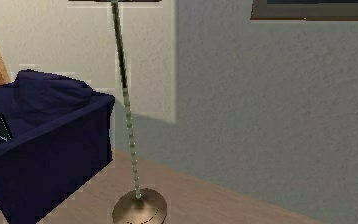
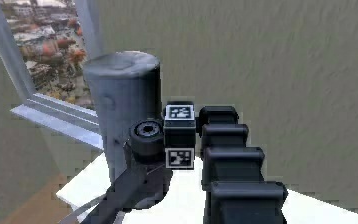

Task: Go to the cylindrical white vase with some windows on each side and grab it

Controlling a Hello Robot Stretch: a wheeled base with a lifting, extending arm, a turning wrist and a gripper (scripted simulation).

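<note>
A tall cylindrical grey-white vase (image 2: pixel 122 92) stands upright at the arm side view's middle left, in front of a window. The gripper's dark round body and thin fingers (image 2: pixel 112 198) lie just below and in front of the vase, over a white tabletop (image 2: pixel 322 208). Two white marker squares (image 2: pixel 178 135) sit to the right of the body, and the dark arm bar (image 2: pixel 235 165) rises from the bottom edge. I cannot tell whether the gripper holds anything, since the vase is right behind it.
A window (image 2: pixel 49 50) with a sill (image 2: pixel 57 112) looks onto a town. In the forward view, a floor lamp has a thin pole (image 1: pixel 125 90) and brass base (image 1: pixel 139 208), beside a dark blue armchair (image 1: pixel 47 140). A grey wall (image 1: pixel 277 110) is close ahead.
</note>
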